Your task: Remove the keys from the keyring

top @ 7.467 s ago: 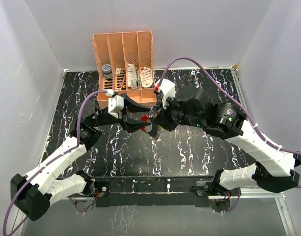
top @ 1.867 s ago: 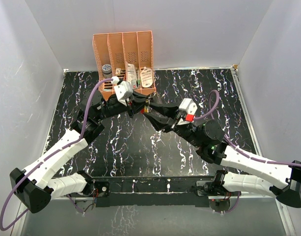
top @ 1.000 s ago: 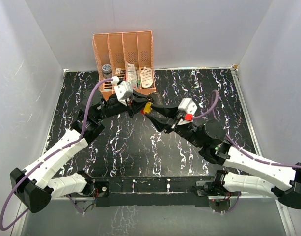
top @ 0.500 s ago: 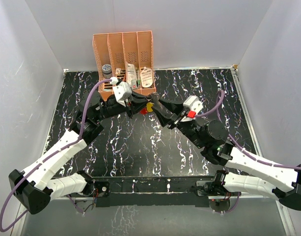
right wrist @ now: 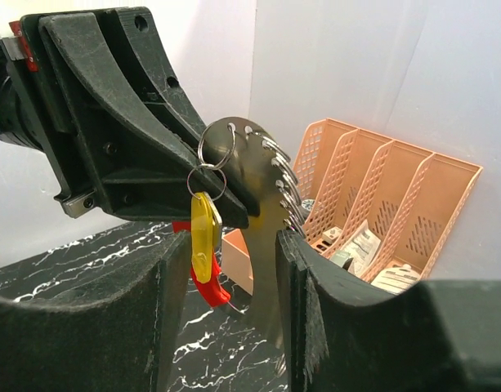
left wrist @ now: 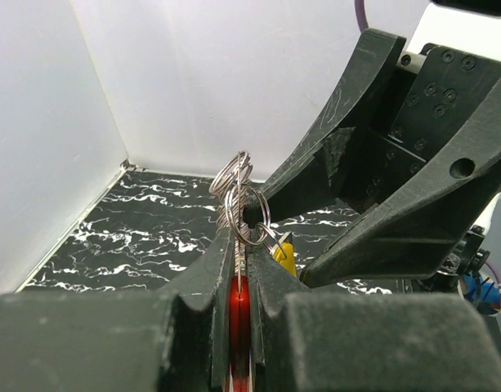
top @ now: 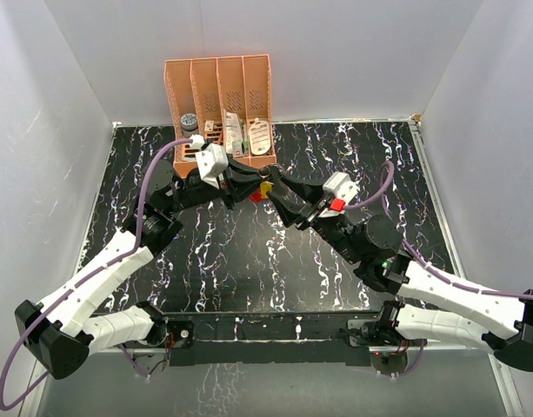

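The orange rack (top: 221, 104) is seen close behind both arms, which are stretched forward, tips meeting above the marbled table (top: 249, 261). The grey metal plate is pinched tight in the left gripper (left wrist: 240, 253), with the keyring (left wrist: 243, 204) and yellow key (right wrist: 202, 233) dangling at its tip. The right gripper (right wrist: 234, 253) is spread wide around them.

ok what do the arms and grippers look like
The left arm and right arm have white shells, black joints and a purple cable each. The left gripper and right gripper have white wrist blocks with red patches and long black tapered fingers.
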Action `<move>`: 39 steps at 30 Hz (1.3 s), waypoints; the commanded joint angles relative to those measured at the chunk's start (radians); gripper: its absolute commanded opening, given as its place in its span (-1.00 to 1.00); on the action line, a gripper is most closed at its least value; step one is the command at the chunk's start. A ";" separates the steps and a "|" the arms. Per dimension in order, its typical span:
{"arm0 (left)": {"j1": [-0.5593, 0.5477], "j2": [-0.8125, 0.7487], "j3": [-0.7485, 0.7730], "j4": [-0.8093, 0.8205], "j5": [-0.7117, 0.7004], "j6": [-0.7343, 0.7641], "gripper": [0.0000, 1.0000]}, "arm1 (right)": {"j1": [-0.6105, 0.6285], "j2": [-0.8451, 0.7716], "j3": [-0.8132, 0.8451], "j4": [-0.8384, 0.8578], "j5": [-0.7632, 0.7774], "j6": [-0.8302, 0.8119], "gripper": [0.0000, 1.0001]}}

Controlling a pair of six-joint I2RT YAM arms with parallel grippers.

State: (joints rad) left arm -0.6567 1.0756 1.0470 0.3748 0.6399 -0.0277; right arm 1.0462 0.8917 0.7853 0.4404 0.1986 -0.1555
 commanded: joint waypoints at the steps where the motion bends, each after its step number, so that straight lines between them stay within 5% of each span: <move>1: -0.003 -0.028 0.011 0.082 0.041 -0.031 -1.00 | 0.004 0.004 -0.011 0.083 -0.020 0.007 -0.13; 20: -0.003 -0.010 -0.002 0.092 0.035 -0.037 -1.00 | 0.004 0.037 0.022 0.098 -0.083 0.037 -0.34; 25: -0.003 -0.001 -0.003 0.092 0.033 -0.036 -1.00 | 0.004 0.040 0.036 0.096 -0.105 0.051 -0.53; 39: -0.003 -0.004 -0.005 0.079 0.035 -0.031 -1.00 | 0.005 0.083 0.087 0.095 -0.145 0.045 -0.46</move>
State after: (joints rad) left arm -0.6567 1.0912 1.0454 0.4232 0.6624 -0.0593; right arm 1.0466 0.9718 0.8062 0.4721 0.0723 -0.1040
